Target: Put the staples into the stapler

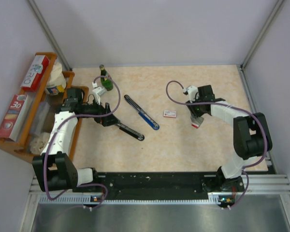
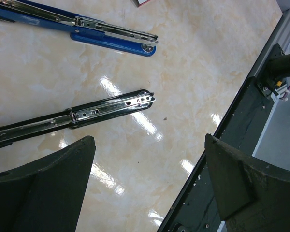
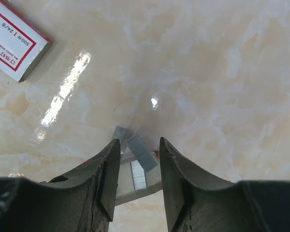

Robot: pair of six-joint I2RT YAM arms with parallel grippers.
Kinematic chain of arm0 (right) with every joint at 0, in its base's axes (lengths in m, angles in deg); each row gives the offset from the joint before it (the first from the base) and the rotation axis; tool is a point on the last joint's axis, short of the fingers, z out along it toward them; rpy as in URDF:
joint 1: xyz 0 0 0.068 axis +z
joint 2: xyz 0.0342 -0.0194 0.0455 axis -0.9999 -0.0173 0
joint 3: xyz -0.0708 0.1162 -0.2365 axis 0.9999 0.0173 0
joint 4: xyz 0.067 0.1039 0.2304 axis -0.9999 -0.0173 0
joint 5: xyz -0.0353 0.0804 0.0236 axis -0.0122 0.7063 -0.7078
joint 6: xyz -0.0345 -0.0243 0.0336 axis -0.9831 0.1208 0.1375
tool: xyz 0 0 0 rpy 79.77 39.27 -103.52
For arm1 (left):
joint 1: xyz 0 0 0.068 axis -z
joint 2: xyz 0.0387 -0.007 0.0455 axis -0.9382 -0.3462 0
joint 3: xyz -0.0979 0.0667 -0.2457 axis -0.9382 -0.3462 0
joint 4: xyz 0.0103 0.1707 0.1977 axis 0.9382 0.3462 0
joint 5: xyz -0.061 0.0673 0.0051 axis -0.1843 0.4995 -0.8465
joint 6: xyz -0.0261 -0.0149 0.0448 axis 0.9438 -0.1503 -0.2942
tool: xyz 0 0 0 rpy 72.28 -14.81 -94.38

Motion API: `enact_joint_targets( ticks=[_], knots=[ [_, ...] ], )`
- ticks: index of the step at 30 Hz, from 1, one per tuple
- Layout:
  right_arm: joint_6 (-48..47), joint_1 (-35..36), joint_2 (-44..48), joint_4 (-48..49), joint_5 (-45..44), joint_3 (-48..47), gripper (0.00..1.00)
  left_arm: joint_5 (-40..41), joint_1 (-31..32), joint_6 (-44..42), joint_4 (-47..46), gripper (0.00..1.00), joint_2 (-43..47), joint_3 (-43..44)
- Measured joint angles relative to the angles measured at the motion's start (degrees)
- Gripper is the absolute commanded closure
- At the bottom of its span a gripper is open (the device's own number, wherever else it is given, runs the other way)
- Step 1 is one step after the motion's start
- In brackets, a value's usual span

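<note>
The right gripper (image 3: 139, 145) has its fingers closing over the small inner tray (image 3: 126, 191), with grey staple strips (image 3: 141, 152) jutting from it. The white, red-labelled staple box (image 3: 17, 41) lies flat on the table (image 3: 222, 72) at ten o'clock. The left gripper (image 2: 149, 140) has its fingers wide apart, clamping nothing. The stapler's black, chrome-railed arm (image 2: 111, 107) lies at ten o'clock, with the blue part (image 2: 111, 41) beyond it.

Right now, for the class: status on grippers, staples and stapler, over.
Left gripper open, empty, by the black rail piece. Right gripper closing on staple tray. Staple box lies between it and the blue stapler.
</note>
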Motion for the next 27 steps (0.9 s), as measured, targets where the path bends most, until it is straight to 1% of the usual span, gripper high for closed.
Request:
enact_joint_targets(
  ticks=[7, 21, 27],
  knots=[
    [-0.6, -1.6, 0.0, -1.7, 0.5, -0.7, 0.63, 0.0, 0.0, 0.0, 0.0, 0.01, -0.1, 0.0],
    [-3.5, -1.9, -1.4, -3.9, 1.0, -0.8, 0.64, -0.3, 0.0, 0.0, -0.1, 0.01, -0.8, -0.2],
    [-4.4, -1.9, -1.4, -4.0, 1.0, -0.8, 0.70, -0.5, 0.0, 0.0, -0.1, 0.01, -0.8, -0.2]
  ],
)
